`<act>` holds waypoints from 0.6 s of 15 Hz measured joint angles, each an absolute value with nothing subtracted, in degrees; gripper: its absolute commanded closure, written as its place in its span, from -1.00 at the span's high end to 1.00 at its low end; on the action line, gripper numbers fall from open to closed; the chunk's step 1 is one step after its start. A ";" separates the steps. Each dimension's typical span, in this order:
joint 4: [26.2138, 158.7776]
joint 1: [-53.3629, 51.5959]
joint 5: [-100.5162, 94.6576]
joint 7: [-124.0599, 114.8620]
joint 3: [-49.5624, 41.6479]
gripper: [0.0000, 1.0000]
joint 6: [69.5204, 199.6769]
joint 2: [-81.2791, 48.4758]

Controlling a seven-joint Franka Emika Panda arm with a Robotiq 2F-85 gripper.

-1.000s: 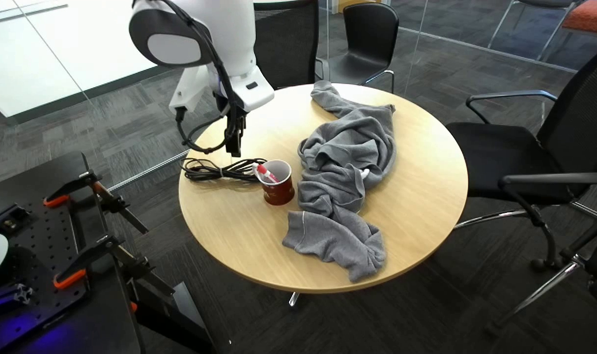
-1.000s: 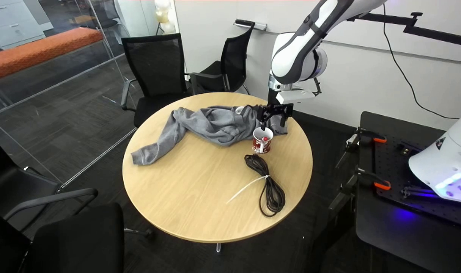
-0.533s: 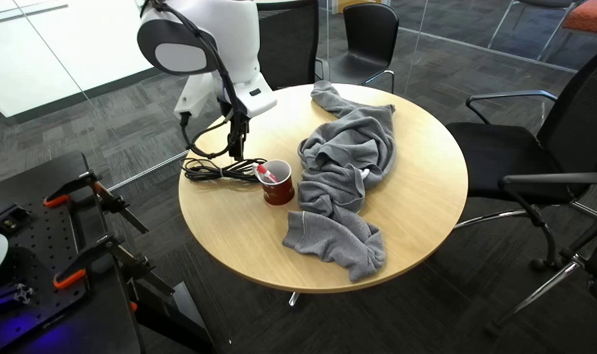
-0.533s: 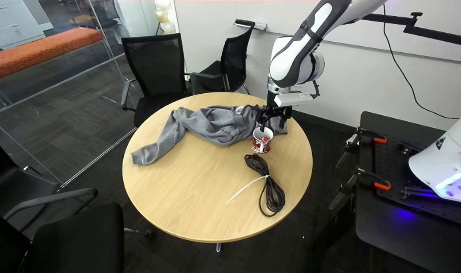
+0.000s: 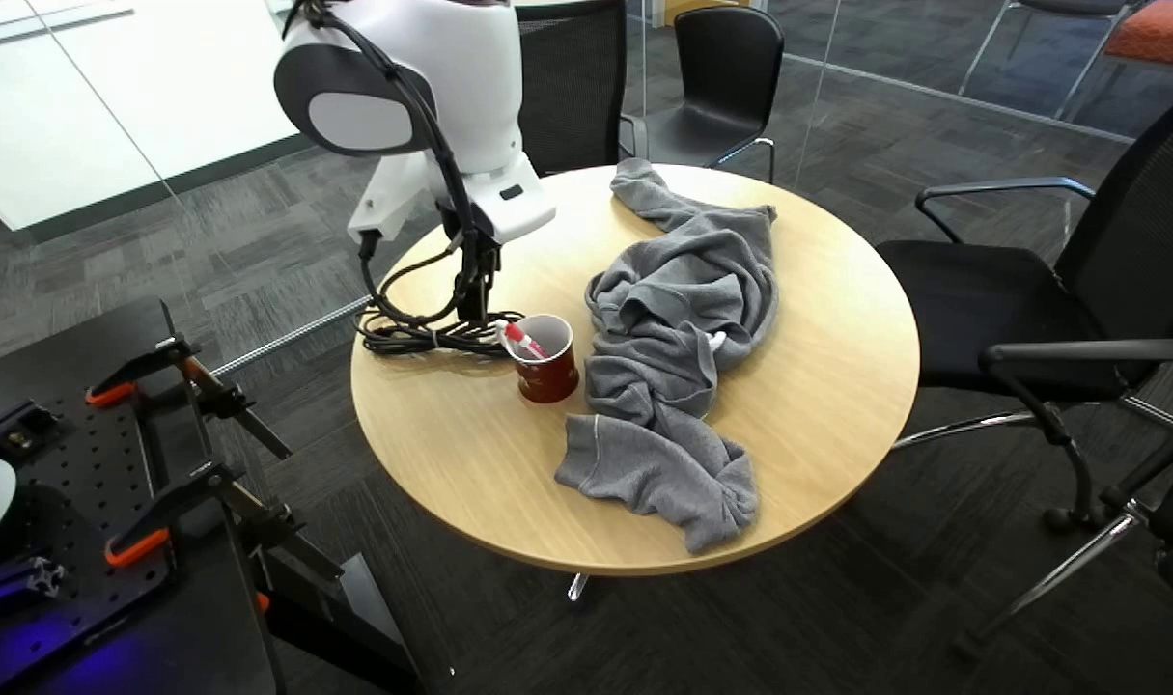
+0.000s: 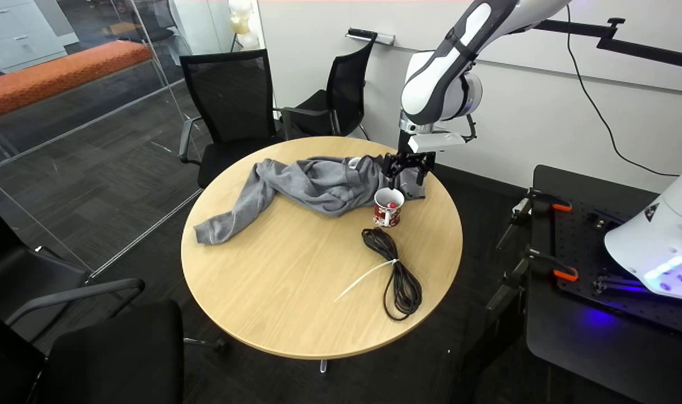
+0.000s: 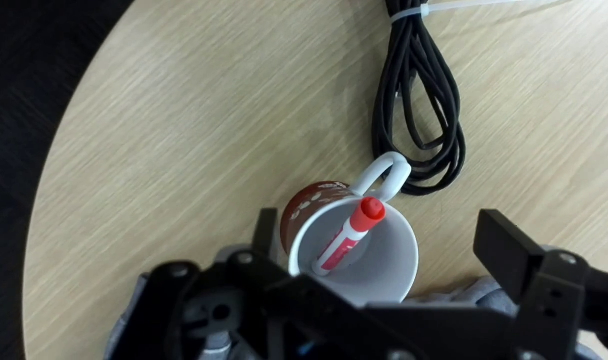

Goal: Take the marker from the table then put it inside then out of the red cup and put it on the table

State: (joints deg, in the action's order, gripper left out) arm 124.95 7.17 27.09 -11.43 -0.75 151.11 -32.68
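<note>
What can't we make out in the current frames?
Marker lower end, exterior view: hidden by the red cup.
Sweater, wrist view: mostly blocked by the gripper and bottom edge.
Cable, wrist view: cut off by the top edge.
White patch on the sweater, exterior view: too small to identify.

Beyond a glass partition (image 6: 110, 151) in an exterior view stands an orange upholstered bench (image 6: 65, 76); behind the bench, a white drawer cabinet (image 6: 18, 36); right of the bench, a black mesh-back office chair (image 6: 228, 95) and a white wall (image 6: 531, 112); before the bench, dark grey carpet (image 6: 161, 264)
</note>
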 measured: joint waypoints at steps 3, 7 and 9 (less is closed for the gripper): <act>124.57 7.83 27.09 -11.43 -0.88 0.57 150.75 -33.00; 123.09 8.31 27.09 -11.48 -0.87 0.62 149.61 -34.47; 122.01 8.54 27.09 -11.54 -0.87 0.63 149.20 -35.63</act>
State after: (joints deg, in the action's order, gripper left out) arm 122.01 8.54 27.09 -11.54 -0.87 149.20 -35.63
